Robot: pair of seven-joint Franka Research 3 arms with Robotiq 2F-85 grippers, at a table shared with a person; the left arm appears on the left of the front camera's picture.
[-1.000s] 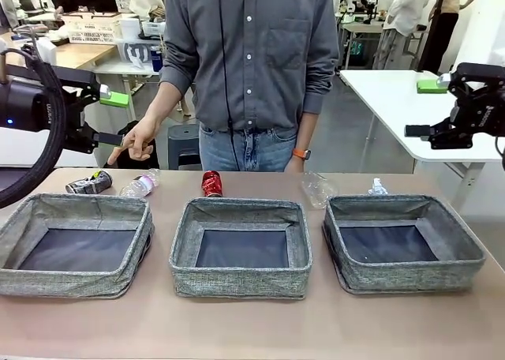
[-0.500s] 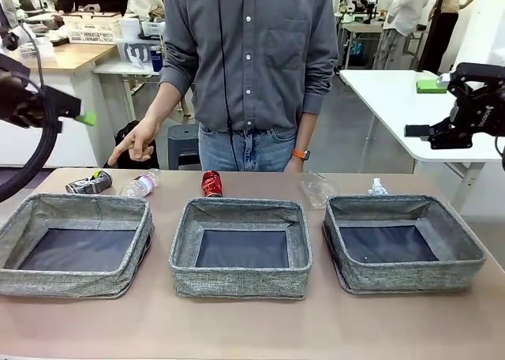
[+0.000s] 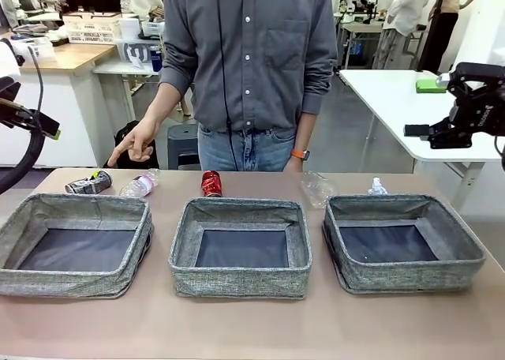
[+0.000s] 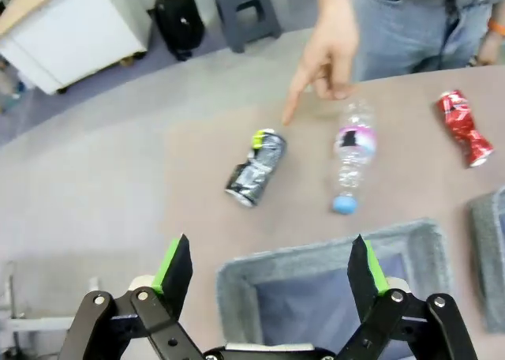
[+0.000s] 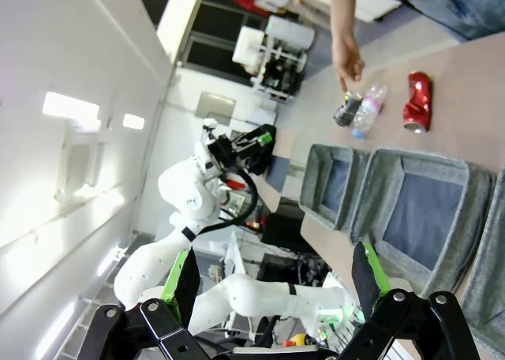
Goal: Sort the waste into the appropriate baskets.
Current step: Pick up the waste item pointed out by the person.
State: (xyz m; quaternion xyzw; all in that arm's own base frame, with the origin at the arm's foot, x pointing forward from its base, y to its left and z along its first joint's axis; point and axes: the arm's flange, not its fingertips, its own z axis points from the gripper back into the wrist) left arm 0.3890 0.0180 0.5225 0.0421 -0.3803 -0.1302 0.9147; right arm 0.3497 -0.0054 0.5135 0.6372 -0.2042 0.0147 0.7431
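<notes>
Along the table's far side lie a dark can (image 3: 88, 184), a pink-labelled, blue-capped bottle (image 3: 139, 185), a red can (image 3: 211, 183) and a clear bottle (image 3: 317, 188). Three grey fabric baskets stand in a row: left (image 3: 63, 283), middle (image 3: 241, 284), right (image 3: 410, 278), with nothing inside. My left gripper (image 4: 271, 269) hangs open high above the left basket's far rim (image 4: 316, 251), looking down on the dark can (image 4: 256, 168) and the bottle (image 4: 353, 156). My right gripper (image 3: 426, 107) is open, raised off the table's right end.
A person stands at the far side, one hand (image 3: 134, 145) pointing a finger down at the dark can. A small clear scrap (image 3: 377, 188) lies behind the right basket. A white table (image 3: 394, 99) stands behind at the right. Bare tabletop runs in front of the baskets.
My left arm has swung away to the left, from beside the person's pointing hand to the picture's left edge. The right arm, the waste and the baskets have not moved.
</notes>
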